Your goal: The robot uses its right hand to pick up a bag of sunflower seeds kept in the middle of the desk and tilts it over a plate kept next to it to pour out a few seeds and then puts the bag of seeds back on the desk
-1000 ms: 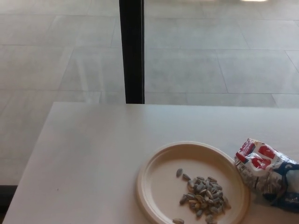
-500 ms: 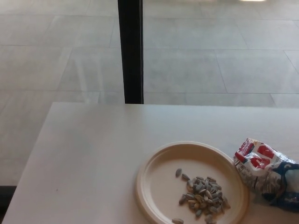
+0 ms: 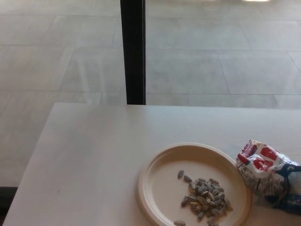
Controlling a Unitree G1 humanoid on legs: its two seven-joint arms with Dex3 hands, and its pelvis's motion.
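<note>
Nothing moved; bag (image 3: 268, 172) back on desk (image 3: 94, 160) right of plate (image 3: 153, 188), seeds (image 3: 204, 193) poured. Hands out of view, state unknown; you keep clear.

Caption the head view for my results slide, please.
Sunflower seeds piled on the plate, the seed bag lying on the desk to the plate's right; no robot hand in view.

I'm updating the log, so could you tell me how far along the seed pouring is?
It looks finished. A pile of sunflower seeds lies on the plate, and the bag lies on the desk beside it. Neither hand is in view, so nothing is in hand and nothing appears left.
</note>
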